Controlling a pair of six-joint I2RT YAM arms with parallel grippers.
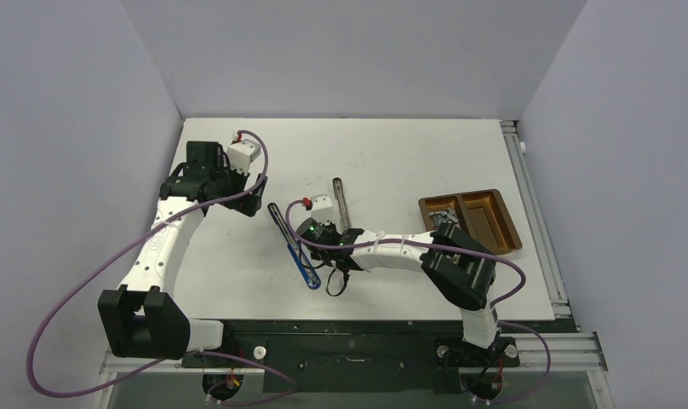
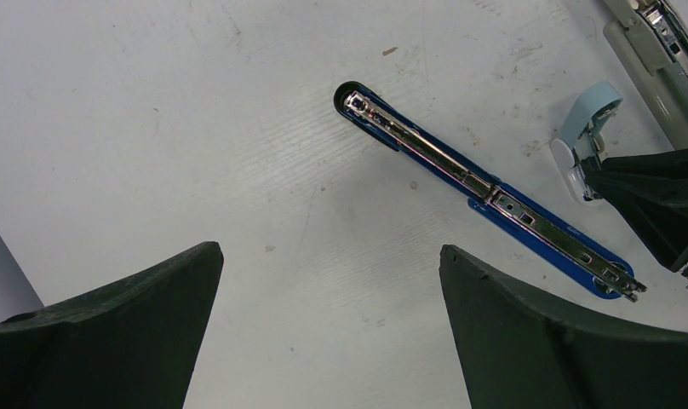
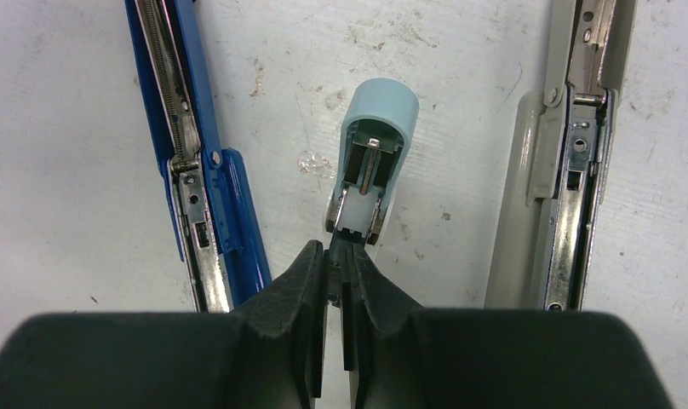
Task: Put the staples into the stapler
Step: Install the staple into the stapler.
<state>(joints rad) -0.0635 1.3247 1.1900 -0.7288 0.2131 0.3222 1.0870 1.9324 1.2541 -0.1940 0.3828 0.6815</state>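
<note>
Three staplers lie near the table's middle. A blue stapler is folded out flat, its metal rail up. A grey stapler lies open to its right. Between them sits a small pale blue stapler. My right gripper points down and is shut on its near metal end. My left gripper hangs open over bare table, left of the blue stapler. The silvery staples lie in the brown tray's left compartment.
The brown two-compartment tray stands at the right, with my right arm's elbow over its near corner. Purple cables loop from both arms. Grey walls close in the table on three sides.
</note>
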